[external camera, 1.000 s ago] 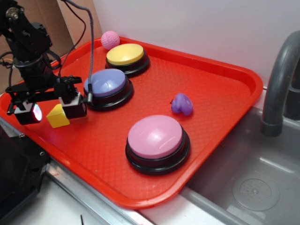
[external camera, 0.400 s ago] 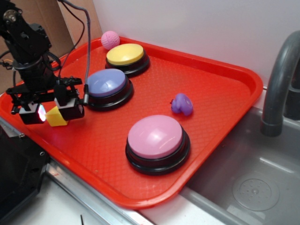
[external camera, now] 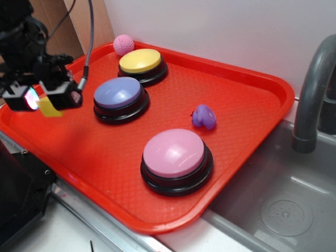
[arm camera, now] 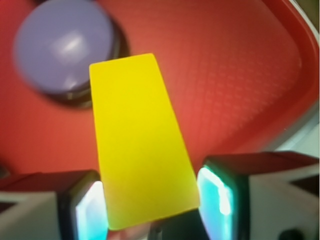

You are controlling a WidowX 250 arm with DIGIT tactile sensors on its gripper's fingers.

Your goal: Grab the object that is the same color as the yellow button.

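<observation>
Beside a grey sink with a dark faucet (external camera: 315,94), a red tray (external camera: 247,94) sits against a pale wall and carries three dome buttons, a ball and a small toy. At about 9 o'clock on the tray's edge, the gripper (external camera: 44,98) pinches the yellow cube (external camera: 48,106) between its two fingers, holding it lifted clear of the tray surface.

In the wrist view the yellow cube (arm camera: 142,142) fills the centre as a tall yellow slab, its long axis running from 6 o'clock up toward 12 o'clock with a slight lean toward 11, its lower end seated between the fingers (arm camera: 85,210) on either side.

The yellow button (external camera: 140,63) stands at about 11 o'clock on the tray, with the pink ball (external camera: 123,44) just beside it at the far rim. The blue button (external camera: 119,97) lies nearest the gripper, at about 3 o'clock from it. The pink button (external camera: 176,157) sits toward 6 o'clock, and the purple toy (external camera: 203,116) rests between it and the tray's 3 o'clock side, apart from both.
</observation>
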